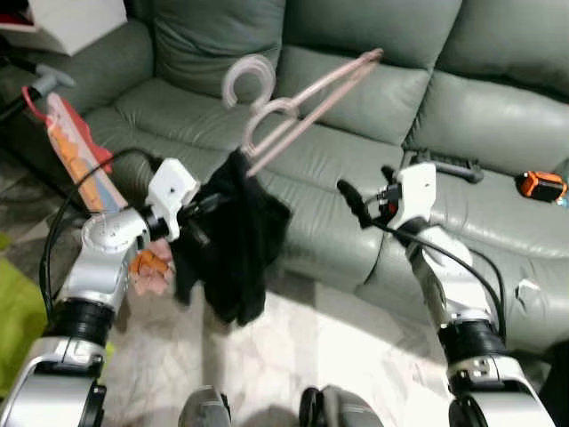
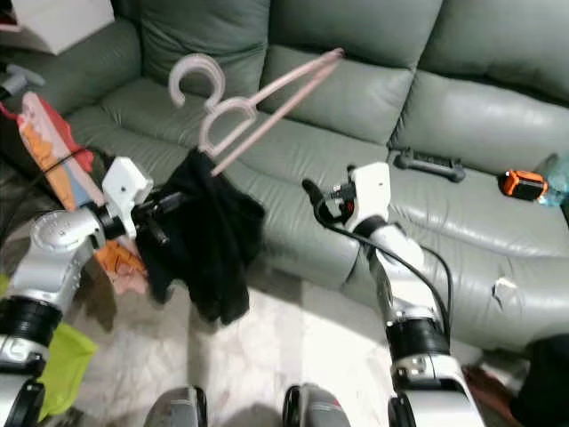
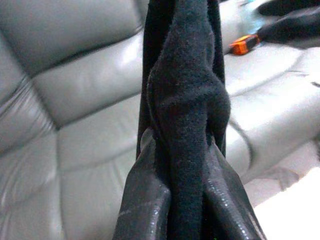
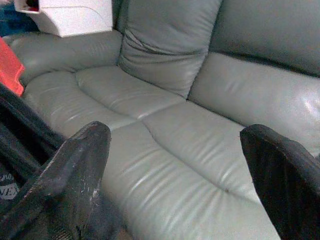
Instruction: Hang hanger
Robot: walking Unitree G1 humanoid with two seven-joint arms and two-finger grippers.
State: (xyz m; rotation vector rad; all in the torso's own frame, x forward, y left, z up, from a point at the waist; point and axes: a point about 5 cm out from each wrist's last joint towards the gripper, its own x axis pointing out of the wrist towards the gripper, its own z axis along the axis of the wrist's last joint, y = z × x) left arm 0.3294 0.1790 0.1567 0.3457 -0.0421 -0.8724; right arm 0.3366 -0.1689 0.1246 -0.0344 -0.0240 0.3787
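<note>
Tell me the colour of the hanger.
A pale pink hanger, best seen in the left eye view.

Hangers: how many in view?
1. One pink hanger sticks up from the black garment clamped in the left claw, its hook in front of the sofa. More may be hidden.

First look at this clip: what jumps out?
The left gripper, raised in front of the grey sofa, is clamped on a black garment that hangs from a pale pink hanger tilted up over the seat. The right gripper is raised beside it, open and holding nothing. An orange tool lies on the seat to the right.
</note>
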